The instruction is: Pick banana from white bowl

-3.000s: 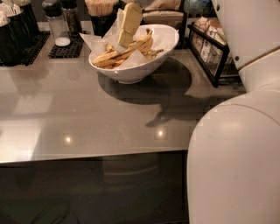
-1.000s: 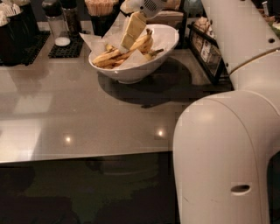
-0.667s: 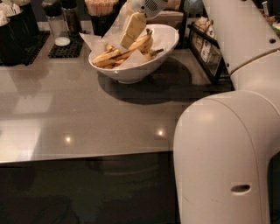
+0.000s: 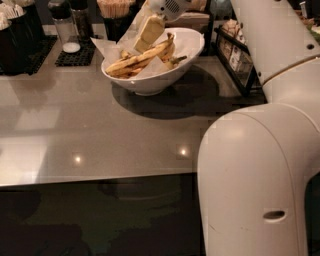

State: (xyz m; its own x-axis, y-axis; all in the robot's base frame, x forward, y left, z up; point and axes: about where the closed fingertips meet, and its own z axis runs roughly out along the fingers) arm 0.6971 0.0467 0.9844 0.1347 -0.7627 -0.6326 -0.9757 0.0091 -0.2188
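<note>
Desk [image 4: 100, 140]: grey, glossy, two light spots reflected near the near edge.

White bowl [image 4: 150, 84]: one, by the far edge, a little right of the middle. Slanted rim, higher on the right side. Lined with white paper sheets [image 4: 106, 47] that stick out past the rim on the left.

Banana [image 4: 142, 56]: the longest of the bunch, lying inside the bowl on the paper. It runs from the low left rim up toward the far right side. Yellow, brown-freckled.
Other bananas: at least two shorter ones beside and behind it, touching it. Exact count unclear where they overlap.

Gripper [image 4: 144, 40]: one, above the left half of the bowl at the far edge. Its pale-yellow end slants down to the bananas, just at the long one's upper side. Contact cannot be told. Whether it is open or closed also cannot be told.

Robot arm [image 4: 260, 175]: one, white, filling the near right corner and rising along the right edge.

Far left corner: one black mat [image 4: 75, 55] carrying one clear shaker [image 4: 64, 27] and one dark container [image 4: 82, 20].
Far edge, left of the bowl: one cup of sticks [image 4: 116, 10].
Far right corner: one black wire rack [image 4: 235, 57].
</note>
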